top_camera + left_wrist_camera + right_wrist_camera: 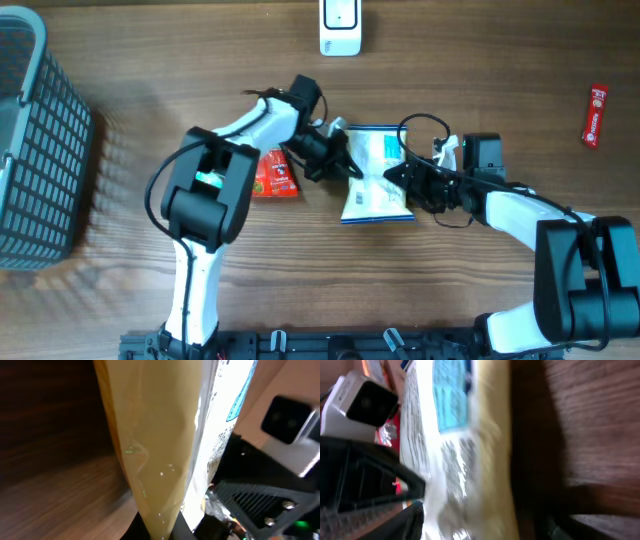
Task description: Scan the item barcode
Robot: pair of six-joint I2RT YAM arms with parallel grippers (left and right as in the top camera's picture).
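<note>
Overhead view is showing a grey basket (pixel 40 150) sitting well off to the outer side of the left arm, and a red sachet (pixel 275 175) lying on the table (pixel 450 290) just behind the left gripper (pixel 345 160). That gripper is clenching one edge of the white and blue packet (pixel 378 195), which is stretching away from its fingertips toward the right gripper (pixel 405 180). Through the left wrist camera the film is rising straight out from between the closed fingers. A white scanner (pixel 340 25) is standing well beyond both tools, at the far edge.

The right gripper is meeting the packet's opposite edge. Its jaws are standing wide on either side of the film, still opening, so it is not holding. A red bar (pixel 595 115) is lying well out past the right arm.

The step in hand is probably flattening and turning the packet for the scanner. Doing it well is likely meaning keeping the left pinch firm, drawing the film taut rather than crumpling it, and leaving the printed code uncovered by either tool before carrying it toward the scanner.
</note>
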